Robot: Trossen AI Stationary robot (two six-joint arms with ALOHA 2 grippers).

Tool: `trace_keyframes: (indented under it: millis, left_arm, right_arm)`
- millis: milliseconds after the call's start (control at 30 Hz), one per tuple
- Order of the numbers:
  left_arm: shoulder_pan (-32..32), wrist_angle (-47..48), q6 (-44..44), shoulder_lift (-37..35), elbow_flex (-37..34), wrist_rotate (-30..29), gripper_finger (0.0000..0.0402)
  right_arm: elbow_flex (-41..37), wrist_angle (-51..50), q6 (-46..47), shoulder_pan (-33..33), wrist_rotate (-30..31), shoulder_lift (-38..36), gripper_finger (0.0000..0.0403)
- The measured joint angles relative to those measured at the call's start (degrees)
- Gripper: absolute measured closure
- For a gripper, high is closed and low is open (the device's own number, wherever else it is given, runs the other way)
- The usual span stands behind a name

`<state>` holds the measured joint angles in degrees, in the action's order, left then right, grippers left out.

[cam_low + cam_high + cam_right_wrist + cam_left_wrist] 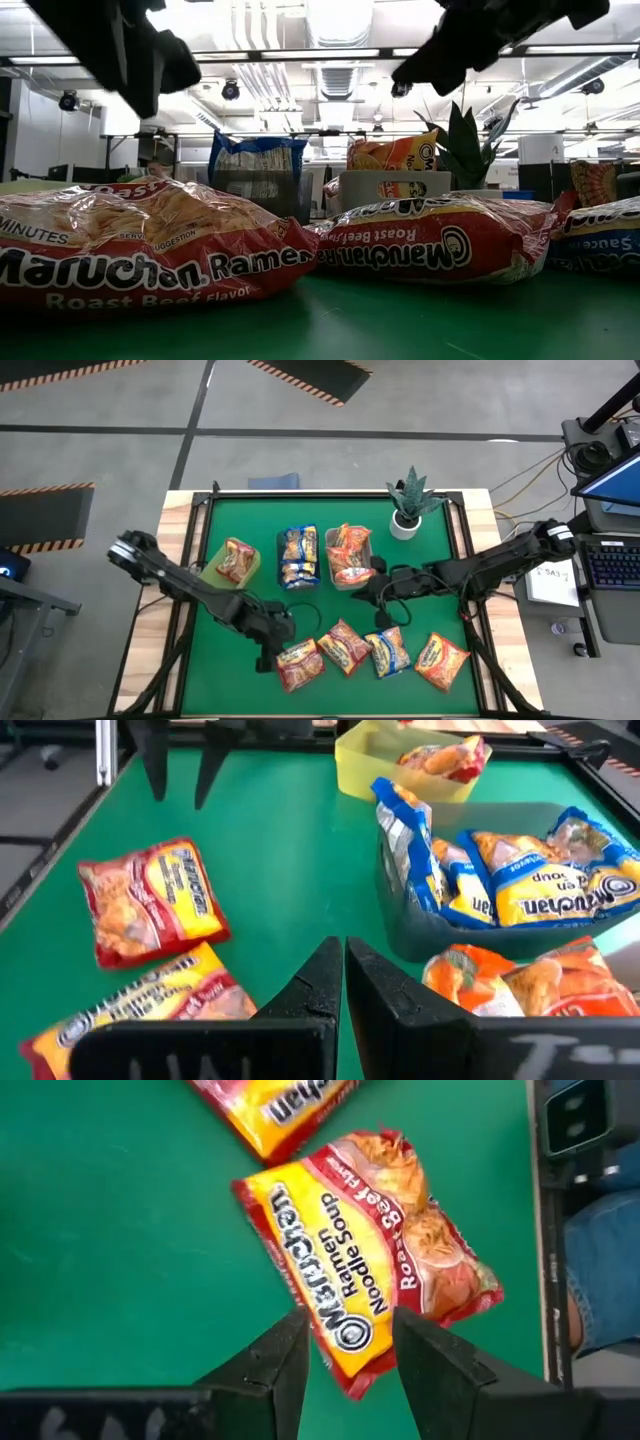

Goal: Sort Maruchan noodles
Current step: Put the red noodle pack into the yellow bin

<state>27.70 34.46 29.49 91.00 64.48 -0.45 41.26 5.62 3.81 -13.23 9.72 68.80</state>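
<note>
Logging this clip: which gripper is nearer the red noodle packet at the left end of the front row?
Left. The left gripper hangs right beside the red packet, fingers open in the air above the table. The right gripper is farther back, by the bins.

In the low view, both arms are cut off at the top edge. The roast beef packet [140,245] in front hides the bins' lower halves.
</note>
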Motion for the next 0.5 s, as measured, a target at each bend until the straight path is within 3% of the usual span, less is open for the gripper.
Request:
trace_keyframes:
  millis: [333, 500]
  left_arm:
    - [0.3, 0.6, 5.3, 8.8, 8.3, -0.1, 0.0274]
    - [0.2, 7.8, 8.2, 11.5, 13.7, -2.1, 0.0263]
  right_arm:
    - [-0.6, -0.9, -13.2, 0.1, 1.0, -9.0, 0.0394]
    - [-2.1, -0.9, -15.3, 0.1, 0.9, -14.6, 0.0394]
